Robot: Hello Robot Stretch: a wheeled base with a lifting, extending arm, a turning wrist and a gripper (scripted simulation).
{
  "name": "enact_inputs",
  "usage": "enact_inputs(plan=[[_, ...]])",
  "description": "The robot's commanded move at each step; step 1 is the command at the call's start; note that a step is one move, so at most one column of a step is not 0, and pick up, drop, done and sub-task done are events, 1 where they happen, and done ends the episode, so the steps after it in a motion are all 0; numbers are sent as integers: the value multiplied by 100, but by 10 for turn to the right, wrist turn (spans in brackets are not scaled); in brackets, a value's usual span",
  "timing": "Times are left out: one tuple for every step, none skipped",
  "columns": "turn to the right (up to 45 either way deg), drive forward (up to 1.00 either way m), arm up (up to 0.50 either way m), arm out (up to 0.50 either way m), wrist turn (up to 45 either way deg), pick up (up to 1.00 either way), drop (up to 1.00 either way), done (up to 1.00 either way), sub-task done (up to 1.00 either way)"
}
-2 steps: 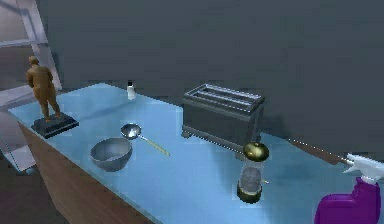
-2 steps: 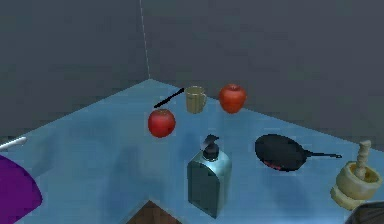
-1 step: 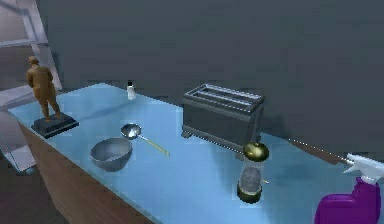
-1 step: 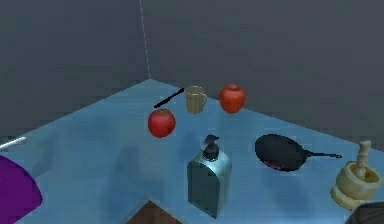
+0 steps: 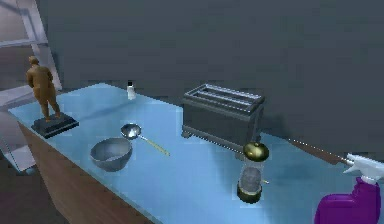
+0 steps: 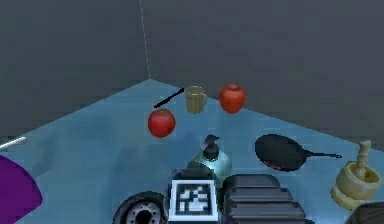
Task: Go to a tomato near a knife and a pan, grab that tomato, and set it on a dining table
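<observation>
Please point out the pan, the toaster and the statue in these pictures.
pan (image 6: 280, 151): arm side view, on the middle of its dark round bowl.
toaster (image 5: 223, 119): forward view, on its grey front wall.
statue (image 5: 43, 88): forward view, on the brown figure's body.

On the blue table (image 6: 80, 140), a tan cup (image 6: 196, 98) standing between a dark knife (image 6: 170, 97) and the back tomato (image 6: 232, 97); front tomato (image 6: 160, 122) near the knife; black pan (image 6: 280, 152) lying farther right.
</observation>
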Motion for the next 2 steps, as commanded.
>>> enact_inputs(plan=[[0,0,0,32,0,0,0,0,0],[0,0,0,0,450,0,0,0,0]])
